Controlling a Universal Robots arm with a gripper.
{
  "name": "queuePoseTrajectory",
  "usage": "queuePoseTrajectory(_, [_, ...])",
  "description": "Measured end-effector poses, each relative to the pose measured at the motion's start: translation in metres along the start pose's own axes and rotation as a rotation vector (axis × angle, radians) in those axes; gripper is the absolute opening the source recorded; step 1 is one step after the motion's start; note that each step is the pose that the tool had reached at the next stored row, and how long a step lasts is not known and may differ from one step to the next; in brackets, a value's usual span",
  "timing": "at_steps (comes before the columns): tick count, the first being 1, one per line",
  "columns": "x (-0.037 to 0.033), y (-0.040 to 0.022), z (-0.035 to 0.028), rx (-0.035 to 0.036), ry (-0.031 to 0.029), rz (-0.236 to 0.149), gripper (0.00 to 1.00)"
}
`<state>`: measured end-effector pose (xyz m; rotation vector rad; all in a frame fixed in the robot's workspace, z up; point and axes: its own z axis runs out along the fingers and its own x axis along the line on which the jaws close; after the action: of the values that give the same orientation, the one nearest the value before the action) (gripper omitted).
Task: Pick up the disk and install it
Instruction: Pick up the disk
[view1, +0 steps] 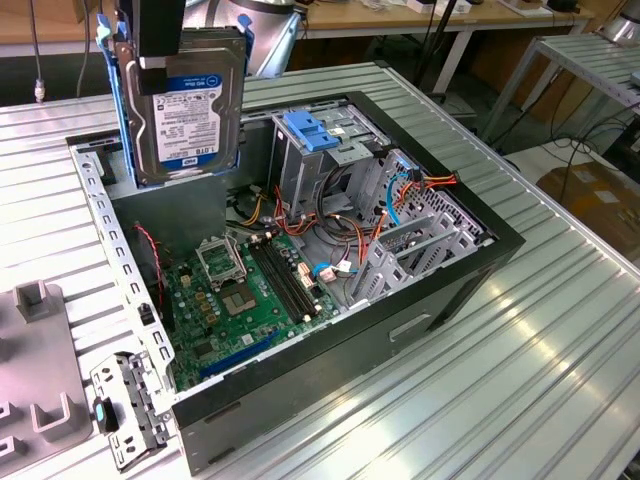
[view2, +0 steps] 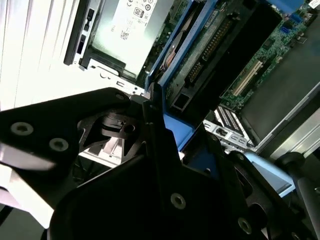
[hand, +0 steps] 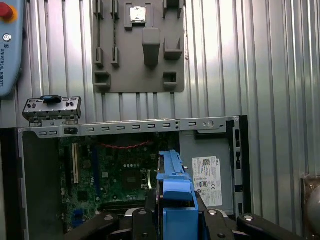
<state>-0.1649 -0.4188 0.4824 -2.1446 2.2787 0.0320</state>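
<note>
Status from my end: gripper (view1: 160, 62) is closed down narrow on the disk (view1: 190, 110), pinching it at its upper end. So the disk hangs right under me, standing on edge, label side facing the exterior camera, with its blue frame (view1: 118, 100) running down the side.

In the second wrist view you can see one of my black fingers (view2: 156, 145) pressed flat against that blue frame, with the disk's connector end (view2: 200, 55) pointing away from me.

Where it is: up in the air over the open case (view1: 440, 290), at the far corner on the exterior view's left. The disk's lower edge sits above the motherboard (view1: 240, 290) and looks well clear of it. The metal cage (view1: 340, 160) with the blue latch (view1: 310, 130) on top is off to the exterior view's right of the disk, apart from it, not touching.

Looking down through the first wrist view, the frame (hand: 175, 192) is sandwiched in my gripper (hand: 175, 222), with the green board (hand: 110, 175) and a white-labelled box (hand: 205, 180) inside the case underneath. Past the case rim there's a grey tray (hand: 137, 75) lying on the ribbed metal table (hand: 280, 75).
</note>
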Motion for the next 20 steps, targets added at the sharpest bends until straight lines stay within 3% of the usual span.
queuePoseTrajectory(3, [0.0011,-0.0098,0.0007,-0.0001,0.0001,0.000,0.37])
queuePoseTrajectory(6, [0.0024,-0.0286,0.0023,-0.0001,0.0004,0.001,0.37])
queuePoseTrajectory(11, [0.0102,-0.0397,0.0039,0.0000,0.0004,0.001,0.37])
queuePoseTrajectory(18, [0.0116,-0.0547,0.0046,0.0000,0.0006,0.002,0.37])
queuePoseTrajectory(20, [0.0124,-0.0628,0.0048,0.0000,0.0006,0.003,0.37])
